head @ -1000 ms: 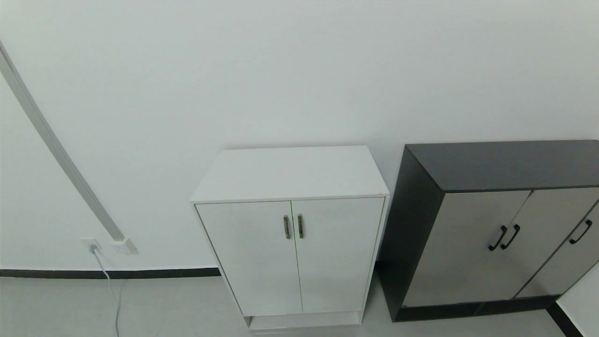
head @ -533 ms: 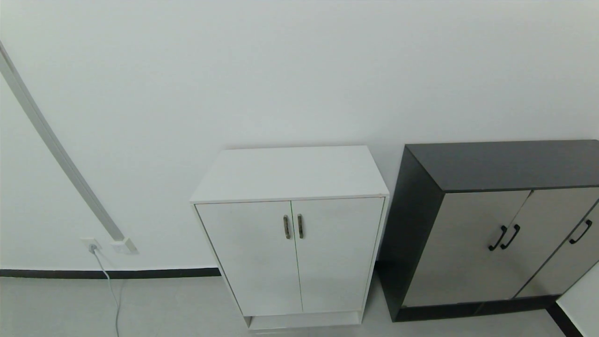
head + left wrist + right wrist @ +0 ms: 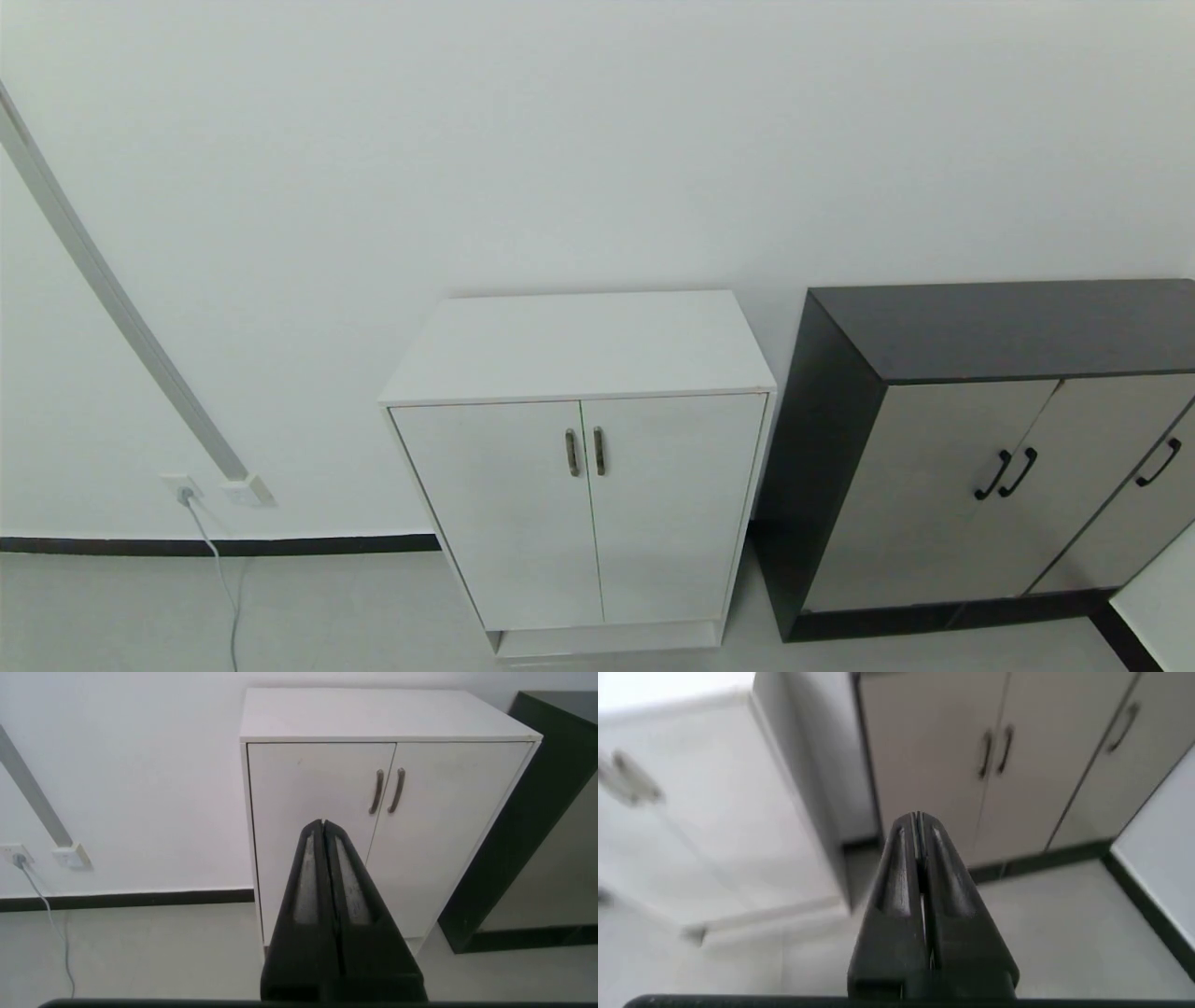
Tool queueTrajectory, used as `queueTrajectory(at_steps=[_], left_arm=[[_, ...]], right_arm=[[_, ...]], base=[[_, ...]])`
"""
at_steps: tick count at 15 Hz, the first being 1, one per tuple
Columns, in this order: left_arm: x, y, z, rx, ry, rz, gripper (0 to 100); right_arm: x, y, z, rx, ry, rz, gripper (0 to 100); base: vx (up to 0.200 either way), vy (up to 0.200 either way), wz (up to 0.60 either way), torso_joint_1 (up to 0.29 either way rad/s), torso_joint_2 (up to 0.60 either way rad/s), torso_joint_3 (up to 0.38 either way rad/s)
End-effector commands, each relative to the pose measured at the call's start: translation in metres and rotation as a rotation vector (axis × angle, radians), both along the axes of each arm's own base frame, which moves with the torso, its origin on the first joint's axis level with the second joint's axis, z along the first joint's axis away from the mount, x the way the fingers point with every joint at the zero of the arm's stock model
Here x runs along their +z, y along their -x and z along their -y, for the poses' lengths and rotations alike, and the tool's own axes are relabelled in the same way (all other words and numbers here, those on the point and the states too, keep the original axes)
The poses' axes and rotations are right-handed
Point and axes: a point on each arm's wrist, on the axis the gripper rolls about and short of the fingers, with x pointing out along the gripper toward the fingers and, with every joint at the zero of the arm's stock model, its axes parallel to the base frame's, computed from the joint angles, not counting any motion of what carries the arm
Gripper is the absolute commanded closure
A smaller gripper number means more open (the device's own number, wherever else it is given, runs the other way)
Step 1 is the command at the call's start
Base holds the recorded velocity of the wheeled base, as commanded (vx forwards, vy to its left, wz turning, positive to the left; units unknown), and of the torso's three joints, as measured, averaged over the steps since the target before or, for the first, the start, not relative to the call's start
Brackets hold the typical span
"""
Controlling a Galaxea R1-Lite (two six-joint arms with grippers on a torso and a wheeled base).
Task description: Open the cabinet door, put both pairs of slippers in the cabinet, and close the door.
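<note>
White cabinet (image 3: 579, 504) upright against the wall, both doors shut, paired handles (image 3: 584, 452) side by side at the central seam. Dark cabinet (image 3: 840, 448) just beside it on the robot's right, doors likewise shut. Wall socket (image 3: 180, 487) well apart on the left, with cable (image 3: 224, 588) trailing to the floor. Left gripper (image 3: 322, 826): fingers pressed together, holding nothing, facing the white cabinet's left door and apart from it. Right gripper (image 3: 918, 819): fingers likewise pressed together, empty, above the floor before the dark cabinet.
</note>
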Motion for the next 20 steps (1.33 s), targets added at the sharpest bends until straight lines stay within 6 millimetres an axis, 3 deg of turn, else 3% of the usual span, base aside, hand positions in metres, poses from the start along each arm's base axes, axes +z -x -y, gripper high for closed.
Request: queueTrajectory(at_steps=[1, 4, 7, 12, 15, 20], left_arm=[[0.0000, 0.0000, 0.0000, 0.001, 0.000, 0.000, 100], [0.0000, 0.0000, 0.0000, 0.000, 0.000, 0.000, 100], [0.0000, 0.0000, 0.0000, 0.001, 0.000, 0.000, 100], [0.0000, 0.0000, 0.0000, 0.000, 0.000, 0.000, 100], [0.0000, 0.0000, -0.0001, 0.001, 0.002, 0.000, 100], [0.0000, 0.0000, 0.0000, 0.000, 0.000, 0.000, 100]], right_arm=[[-0.0024, 0.0094, -0.0001, -0.013, -0.003, 0.118, 100], [-0.0050, 0.0101, -0.0024, 0.075, 0.004, 0.120, 100], [-0.0059, 0.0099, -0.0052, 0.206, 0.122, 0.102, 100], [-0.0057, 0.0086, -0.0054, 0.220, 0.075, 0.087, 100], [-0.0042, 0.0025, -0.0040, 0.316, 0.067, 0.011, 100], [-0.0035, 0.0025, -0.0021, 0.231, 0.077, 0.009, 100]], base=[[0.000, 0.000, 0.00, 0.000, 0.00, 0.000], [0.000, 0.000, 0.00, 0.000, 0.00, 0.000], [0.000, 0.000, 0.00, 0.000, 0.00, 0.000], [0.000, 0.000, 0.00, 0.000, 0.00, 0.000], [0.000, 0.000, 0.00, 0.000, 0.00, 0.000], [0.000, 0.000, 0.00, 0.000, 0.00, 0.000]])
